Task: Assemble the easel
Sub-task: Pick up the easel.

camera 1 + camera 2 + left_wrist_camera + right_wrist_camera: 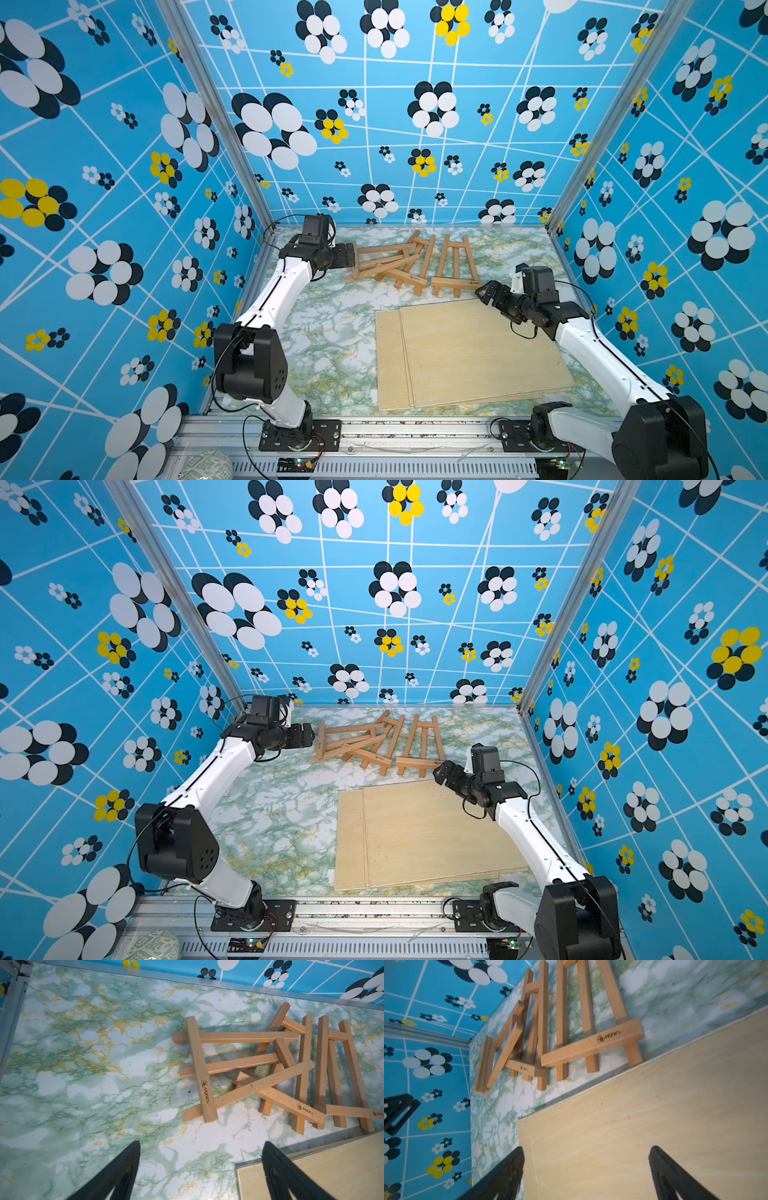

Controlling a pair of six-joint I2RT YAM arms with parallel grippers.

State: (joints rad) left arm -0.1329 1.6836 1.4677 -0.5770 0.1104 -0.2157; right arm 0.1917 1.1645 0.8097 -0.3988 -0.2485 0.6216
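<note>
The easels [453, 284] lie flat at the far side of the marble-patterned table [324, 332], close to the back wall. One separate easel [417, 763] shows its three legs and shelf bar plainly, and just left of it sits a tangled heap [374, 756] of crossed wooden bars. In the right wrist view I read "Manes" beside a small emblem burned into the separate easel's shelf bar [609, 1035]. A second mark on a bar of the heap is too small there for me to read. The left wrist view shows the same "Manes" on two bars of the heap, and a third mark is cut off at the frame edge. I cannot count how many easels the heap holds, since the bars cover one another. Thin plywood sheets [478, 353] lie stacked on the near right; I see at least two edges but cannot count them. My left gripper [201, 1142] is spread wide over bare marble, gripping nothing. From above it sits just beside the heap's left end, and it does not touch it. My right gripper [586, 1148] is also spread and empty, over the plywood's far corner near the separate easel.
</note>
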